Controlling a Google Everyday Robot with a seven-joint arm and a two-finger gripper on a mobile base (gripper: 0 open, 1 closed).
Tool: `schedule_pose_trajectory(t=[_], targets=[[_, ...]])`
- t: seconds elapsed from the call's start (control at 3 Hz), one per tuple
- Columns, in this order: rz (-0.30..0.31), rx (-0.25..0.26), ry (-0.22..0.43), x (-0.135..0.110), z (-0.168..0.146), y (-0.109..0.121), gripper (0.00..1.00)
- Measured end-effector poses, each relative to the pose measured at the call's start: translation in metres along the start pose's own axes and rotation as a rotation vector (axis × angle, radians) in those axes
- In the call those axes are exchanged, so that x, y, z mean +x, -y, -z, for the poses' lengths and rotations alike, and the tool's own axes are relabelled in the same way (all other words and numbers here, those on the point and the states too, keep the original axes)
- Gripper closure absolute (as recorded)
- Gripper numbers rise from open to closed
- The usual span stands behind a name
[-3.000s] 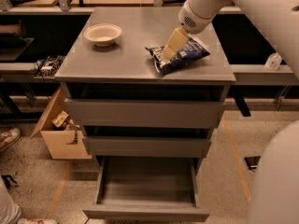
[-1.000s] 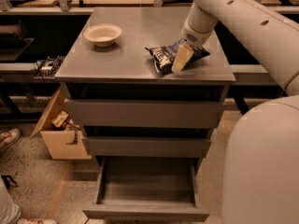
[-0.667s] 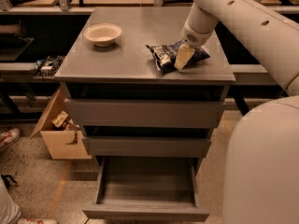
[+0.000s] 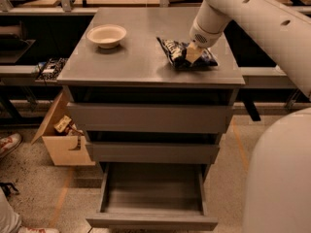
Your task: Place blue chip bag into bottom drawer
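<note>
The blue chip bag point(image 4: 176, 51) lies crumpled on the right part of the grey cabinet top point(image 4: 136, 62). My gripper point(image 4: 194, 55) comes down from the upper right and is shut on the bag's right half, and the bag still rests on the top. The bottom drawer point(image 4: 152, 220) is pulled out below, and its grey tray holds nothing. The two upper grey drawers point(image 4: 148, 118) are closed.
A cream bowl point(image 4: 106, 35) stands at the back left of the cabinet top. A cardboard box point(image 4: 60, 140) sits on the floor left of the cabinet. A person's shoe point(image 4: 8, 143) is at the far left. My white arm and body fill the right side.
Earlier my gripper stood over the flat bag's left part. It has since shifted right and the bag has bunched up under it. My gripper has also moved down and narrowed.
</note>
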State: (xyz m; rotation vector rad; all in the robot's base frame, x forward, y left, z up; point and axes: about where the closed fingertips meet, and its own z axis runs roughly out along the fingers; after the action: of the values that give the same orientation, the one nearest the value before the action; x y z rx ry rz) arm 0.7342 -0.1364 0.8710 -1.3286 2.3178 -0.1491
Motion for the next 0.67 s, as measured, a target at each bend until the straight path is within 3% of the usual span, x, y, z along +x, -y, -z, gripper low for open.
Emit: schedule_pose_trajectory(t=[0.33,0.67], targets=[[0.02,0.021,0.064,-0.005,0.033,-0.011,1.0],[0.022,0.05,0.107,0.007,0.081,-0.031,1.0]])
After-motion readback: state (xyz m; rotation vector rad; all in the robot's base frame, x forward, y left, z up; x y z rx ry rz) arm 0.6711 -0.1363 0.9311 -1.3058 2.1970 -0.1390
